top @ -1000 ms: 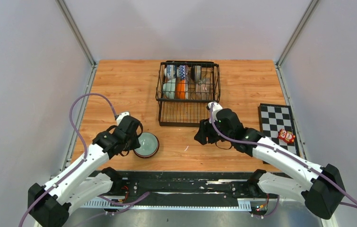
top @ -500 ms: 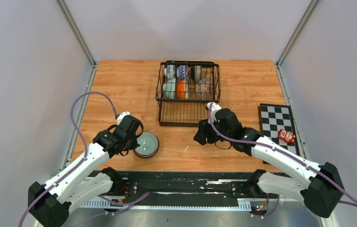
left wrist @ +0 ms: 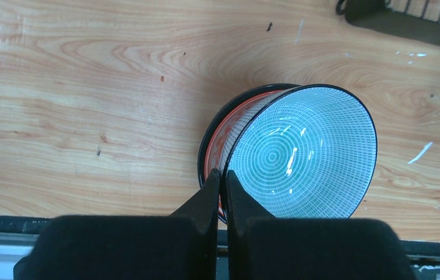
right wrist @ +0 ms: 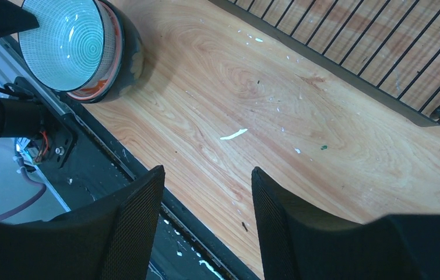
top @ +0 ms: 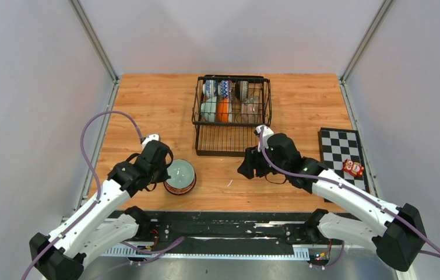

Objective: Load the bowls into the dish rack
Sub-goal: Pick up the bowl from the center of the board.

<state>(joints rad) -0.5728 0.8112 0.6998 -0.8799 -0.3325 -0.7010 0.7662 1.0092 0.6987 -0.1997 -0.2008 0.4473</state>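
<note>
My left gripper (left wrist: 222, 173) is shut on the near rim of a teal-and-white patterned bowl (left wrist: 302, 151). It holds this bowl tilted up out of an orange-red bowl with a black rim (left wrist: 223, 134) that sits on the table beneath it. In the top view the pair (top: 180, 175) lies at the near left. The black wire dish rack (top: 232, 140) stands at the back centre, with several bowls (top: 216, 108) on edge in its basket tier. My right gripper (right wrist: 207, 172) is open and empty over bare table, near the rack's front right corner (top: 247, 166).
A black-and-white checkered board (top: 338, 149) lies at the right edge with a small red object (top: 353, 168) on it. The table's black front rail (right wrist: 147, 192) runs just under the right gripper. The rack's front bar (left wrist: 404, 26) shows at the far right of the left wrist view.
The left gripper has lifted and tilted the teal bowl, so the orange-red bowl under it now shows. The right arm has barely moved.
</note>
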